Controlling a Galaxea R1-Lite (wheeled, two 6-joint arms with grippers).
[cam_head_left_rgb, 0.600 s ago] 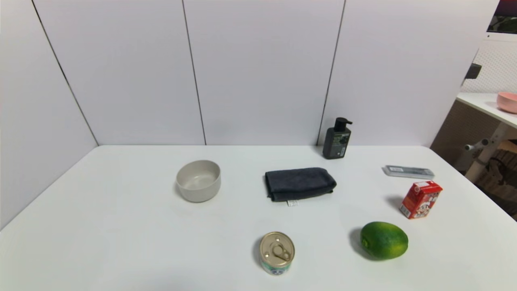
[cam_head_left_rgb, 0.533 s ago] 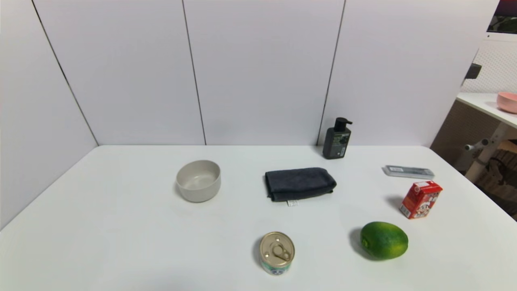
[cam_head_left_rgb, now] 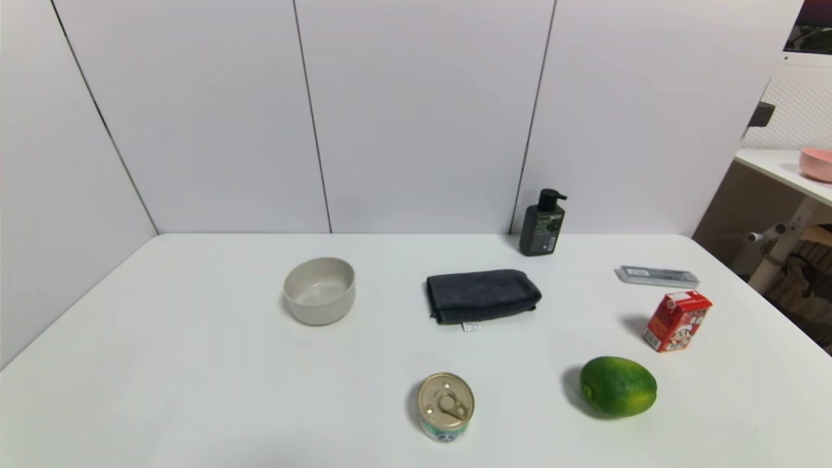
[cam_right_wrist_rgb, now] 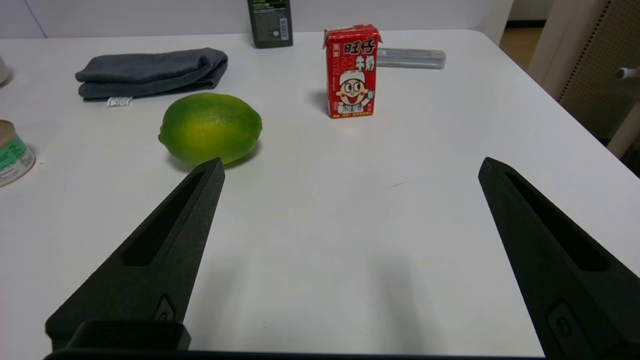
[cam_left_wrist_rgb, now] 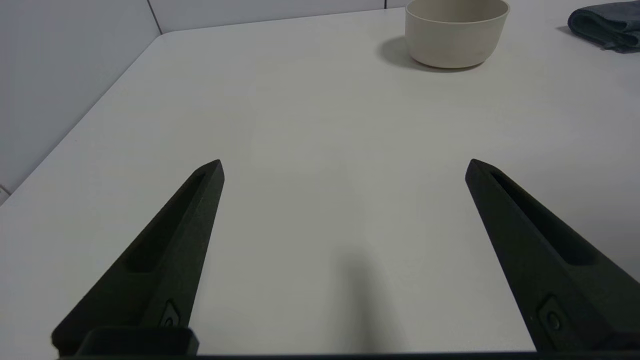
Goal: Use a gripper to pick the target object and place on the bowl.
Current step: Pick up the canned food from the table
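Note:
The tin can [cam_head_left_rgb: 446,407] with a gold pull-tab lid and green-and-white label stands near the table's front middle; its edge also shows in the right wrist view [cam_right_wrist_rgb: 12,152]. The off-white bowl [cam_head_left_rgb: 319,290] stands empty at the middle left, and shows in the left wrist view [cam_left_wrist_rgb: 456,31]. Neither gripper shows in the head view. My left gripper [cam_left_wrist_rgb: 344,167] is open and empty over bare table, well short of the bowl. My right gripper [cam_right_wrist_rgb: 350,167] is open and empty, near the front right, with the can off to its side.
A green oval fruit [cam_head_left_rgb: 617,386], a red carton [cam_head_left_rgb: 676,320], a folded dark cloth [cam_head_left_rgb: 481,296], a dark pump bottle [cam_head_left_rgb: 543,223] and a flat grey case [cam_head_left_rgb: 658,276] are on the white table [cam_head_left_rgb: 195,383]. A pink bowl [cam_head_left_rgb: 816,163] sits on a far shelf.

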